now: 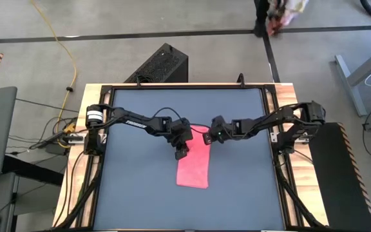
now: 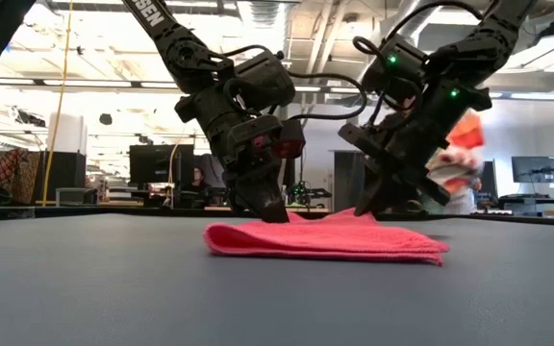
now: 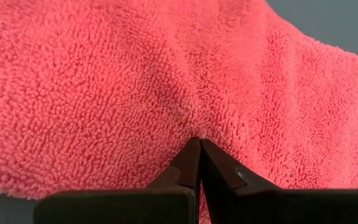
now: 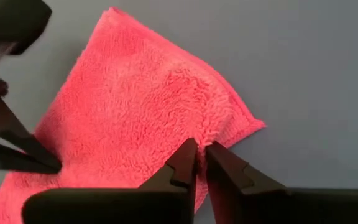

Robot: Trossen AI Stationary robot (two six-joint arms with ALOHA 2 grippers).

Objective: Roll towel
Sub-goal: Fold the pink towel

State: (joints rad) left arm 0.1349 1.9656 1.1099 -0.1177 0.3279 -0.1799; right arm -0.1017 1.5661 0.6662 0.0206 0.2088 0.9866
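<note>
Pink fuzzy towel [image 1: 194,167], folded into a strip, flat mid-table on the dark grey tabletop [image 1: 140,193]. Left gripper [image 1: 180,153] down at its left long edge, fingers pressed together against the pile. Right gripper [image 1: 208,138] at the far right corner, fingers nearly together, tips on the cloth.

One towel [image 1: 194,167], one table [image 1: 134,193], two grippers.

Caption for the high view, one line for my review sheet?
Both arms meet over the far half of the flat, folded pink towel: left gripper shut on its edge, right gripper at the far right corner.
</note>
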